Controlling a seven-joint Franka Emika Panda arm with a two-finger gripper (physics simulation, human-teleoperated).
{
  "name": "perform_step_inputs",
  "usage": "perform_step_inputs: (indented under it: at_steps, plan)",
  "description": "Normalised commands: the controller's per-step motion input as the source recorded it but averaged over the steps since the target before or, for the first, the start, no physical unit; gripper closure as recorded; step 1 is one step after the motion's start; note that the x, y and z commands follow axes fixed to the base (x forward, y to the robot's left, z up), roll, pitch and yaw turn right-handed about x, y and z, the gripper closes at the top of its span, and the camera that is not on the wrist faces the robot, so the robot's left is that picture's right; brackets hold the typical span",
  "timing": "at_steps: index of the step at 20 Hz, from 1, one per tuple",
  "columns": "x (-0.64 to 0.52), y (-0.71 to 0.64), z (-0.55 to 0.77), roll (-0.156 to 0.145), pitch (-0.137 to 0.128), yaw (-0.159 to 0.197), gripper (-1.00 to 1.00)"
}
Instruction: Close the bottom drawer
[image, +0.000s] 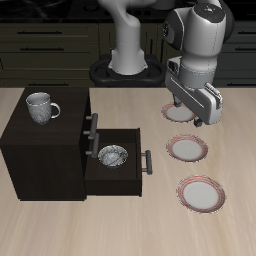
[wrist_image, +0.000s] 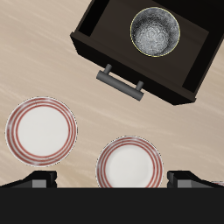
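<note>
The bottom drawer of the dark brown cabinet stands pulled out toward the plates. Its dark grey bar handle faces them. A metal bowl lies inside. In the wrist view the drawer, its handle and the bowl show from above. My gripper hangs open and empty above the table beside the drawer's front, some way from the handle. In the wrist view the gripper has its fingers wide apart.
A metal mug stands on the cabinet top. The drawer above has a like handle and is shut. Three red-rimmed plates lie beside the cabinet: one under the gripper, one in the middle, one nearest the front edge.
</note>
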Motion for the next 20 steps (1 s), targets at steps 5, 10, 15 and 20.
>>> perform_step_inputs:
  at_steps: [5,10,15,20]
  plan:
    - [0.2,-0.14,-0.18,-0.016,-0.025,-0.057,-1.0]
    - [0.15,-0.17,-0.12,0.001,-0.048,-0.02,-1.0]
    - [0.14,-0.24,-0.18,-0.017,-0.004,-0.03,-1.0]
    - [-0.05,-0.16,-0.2,-0.014,-0.02,-0.031,-1.0]
